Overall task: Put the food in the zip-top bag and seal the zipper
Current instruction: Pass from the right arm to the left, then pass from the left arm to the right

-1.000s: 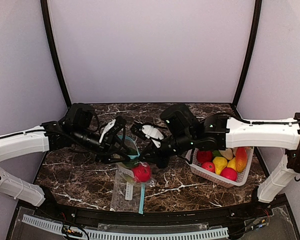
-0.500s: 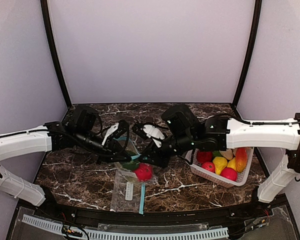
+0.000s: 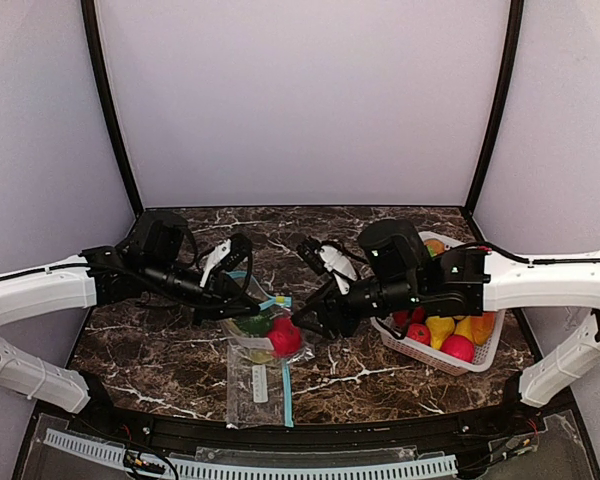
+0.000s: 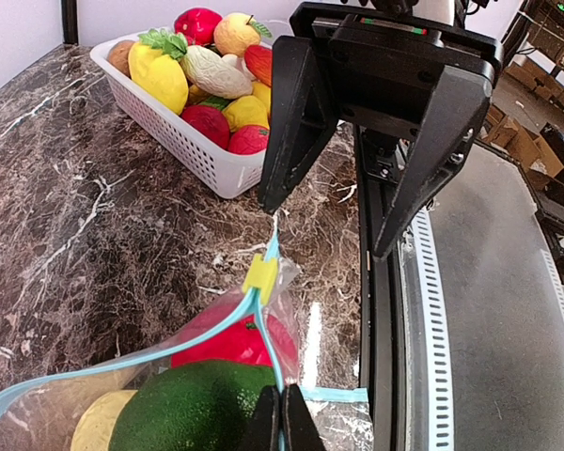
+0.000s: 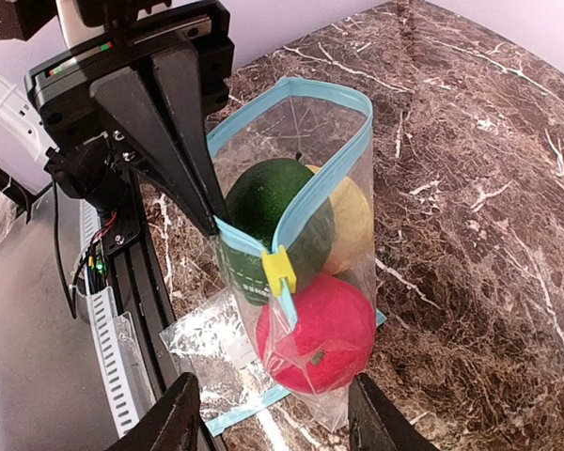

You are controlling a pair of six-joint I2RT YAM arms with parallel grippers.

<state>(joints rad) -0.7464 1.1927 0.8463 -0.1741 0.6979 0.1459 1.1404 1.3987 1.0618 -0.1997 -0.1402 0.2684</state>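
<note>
The left gripper [image 4: 282, 413] is held low over the table [image 5: 470, 188], left of centre. Its fingers are pressed together and are clamped on the blue zipper rim of the zip-top bag [image 5: 263, 101].

The bag is located at mid-table, between the two grippers. Its mouth is held open and is pointed upward. Its long axis is run from the raised mouth down toward the near edge of the table. A yellow slider [image 5: 278, 271] is seated at the end of the zipper nearest the right gripper.

Three items are contained in the bag: a green piece [image 5: 273, 202] uppermost, a yellow piece [image 5: 350, 225] beside it, and a red piece [image 5: 320, 329] lowest.

The right gripper [image 4: 323, 231] is positioned just right of the bag. Its fingers are spread apart, and nothing is gripped between them.

More food [image 4: 160, 75], in red, yellow and orange, is piled in a white slotted basket [image 4: 193, 146] at the right of the table.
</note>
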